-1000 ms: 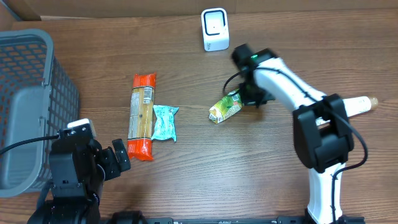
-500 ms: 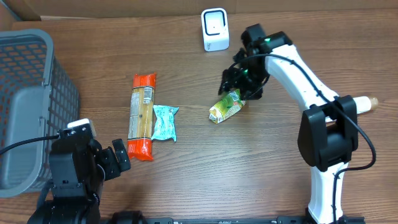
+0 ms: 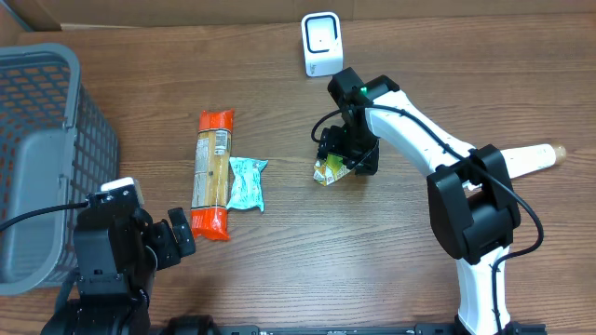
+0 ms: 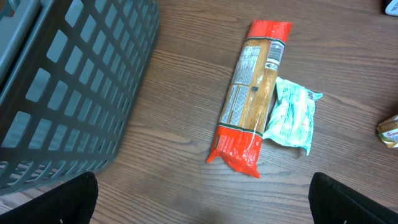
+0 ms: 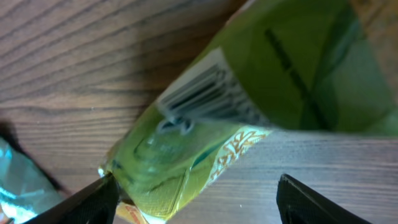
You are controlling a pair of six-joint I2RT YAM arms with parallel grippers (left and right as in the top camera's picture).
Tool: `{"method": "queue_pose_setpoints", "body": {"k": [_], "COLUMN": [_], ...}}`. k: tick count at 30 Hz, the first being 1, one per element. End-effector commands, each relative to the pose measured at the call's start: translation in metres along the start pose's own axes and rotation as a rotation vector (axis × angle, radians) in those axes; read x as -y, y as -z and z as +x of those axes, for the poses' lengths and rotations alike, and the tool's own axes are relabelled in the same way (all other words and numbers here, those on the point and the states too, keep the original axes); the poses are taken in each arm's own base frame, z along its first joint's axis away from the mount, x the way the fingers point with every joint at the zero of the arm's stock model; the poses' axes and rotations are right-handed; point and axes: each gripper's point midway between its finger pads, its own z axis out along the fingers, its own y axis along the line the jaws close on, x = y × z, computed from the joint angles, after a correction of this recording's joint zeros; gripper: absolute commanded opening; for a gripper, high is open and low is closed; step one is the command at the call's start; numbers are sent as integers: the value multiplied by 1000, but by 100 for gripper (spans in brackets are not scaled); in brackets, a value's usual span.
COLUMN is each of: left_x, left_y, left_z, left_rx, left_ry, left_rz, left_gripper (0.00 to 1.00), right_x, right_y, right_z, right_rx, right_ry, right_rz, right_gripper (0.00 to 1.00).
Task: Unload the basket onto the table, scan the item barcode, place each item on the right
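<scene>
Lying on the table (image 3: 372, 270), three packets in all: one spaghetti pack (image 3: 212, 172), one teal pouch (image 3: 247, 183), one green pouch (image 3: 326, 170) beneath the spread right hand (image 5: 205, 198); left hand (image 4: 202, 199) spread too.

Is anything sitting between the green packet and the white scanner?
Nothing visible does. Only wood tabletop lies between the green packet and the white scanner; the right tool is directly over the packet.
</scene>
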Motion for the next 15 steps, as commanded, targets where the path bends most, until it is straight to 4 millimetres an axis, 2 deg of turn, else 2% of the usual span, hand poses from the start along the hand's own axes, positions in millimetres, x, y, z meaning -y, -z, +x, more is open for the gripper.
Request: {"method": "queue_pose_setpoints", "body": {"k": [1, 8, 13, 15], "left_x": [-4, -4, -4, -4], "left_y": [0, 0, 0, 0], "left_z": [-1, -1, -1, -1], "left_rx": [6, 6, 6, 6], "left_ry": [15, 15, 15, 15], "left_rz": [-19, -19, -19, -19], "left_gripper": [99, 100, 100, 100], "right_x": [6, 9, 6, 6], "right_y": [-3, -30, -37, -37], "right_z": [-1, 1, 5, 4], "right_rx": [36, 29, 13, 18], "right_ry": [-33, -51, -46, -43], "right_rz": [21, -23, -51, -50], "right_gripper": [81, 74, 73, 63]}}
